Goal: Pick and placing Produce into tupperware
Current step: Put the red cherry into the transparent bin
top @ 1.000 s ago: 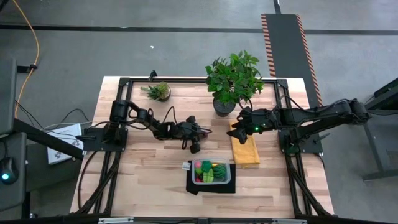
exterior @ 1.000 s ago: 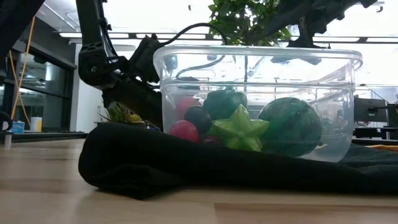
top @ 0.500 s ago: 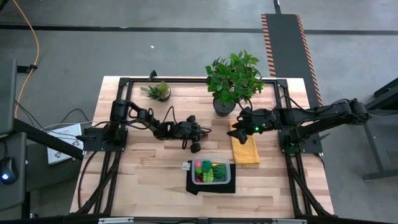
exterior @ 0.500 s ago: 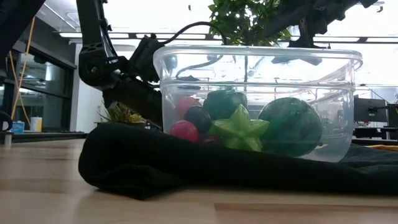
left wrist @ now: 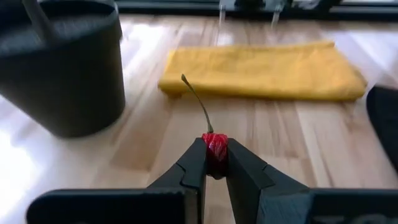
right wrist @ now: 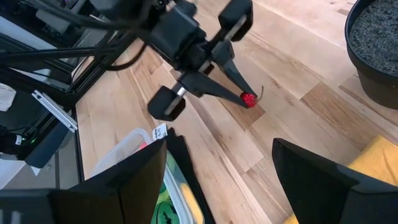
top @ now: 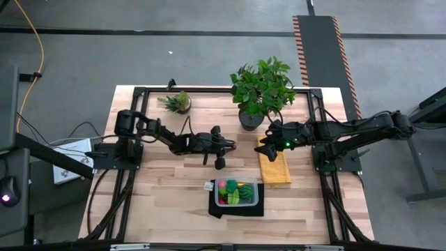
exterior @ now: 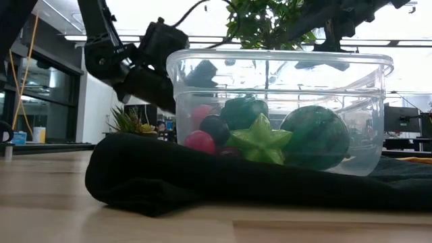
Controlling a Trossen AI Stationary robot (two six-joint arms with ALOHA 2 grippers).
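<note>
My left gripper (left wrist: pixel 216 149) is over the table's middle (top: pixel 228 146), shut on a small red cherry (left wrist: pixel 216 144) whose thin stem (left wrist: pixel 196 102) points away from the fingers. The right wrist view shows the same cherry (right wrist: pixel 249 99) at the left fingertips. The clear tupperware (top: pixel 237 192) sits on a black mat (top: pixel 237 208) near the table's near edge. It holds a green star fruit (exterior: pixel 260 140), a dark green round piece (exterior: pixel 315 137), and red, pink and dark pieces. My right gripper (right wrist: pixel 219 148) is open, hovering by the yellow cloth (top: pixel 274 166). My left gripper pinches the cherry's red body (left wrist: pixel 216 142) between its two fingertips. The fingers come from the table's left, slanting downward. The stem sticks out past the tips, and the cherry looks lifted just off the wood.
A large potted plant (top: pixel 261 90) stands at the far edge with its dark pot (left wrist: pixel 62 62) close to the left gripper. A small plant (top: pixel 178 102) is at the far left. A folded yellow cloth (left wrist: pixel 261 70) lies right of the middle. Bare wood lies between cloth and tupperware.
The left arm has risen: in the low view its dark links moved upward beside the tupperware, and in the high view its elbow swung toward the table's left edge. The gripper stayed over the table's middle. The right arm kept still.
</note>
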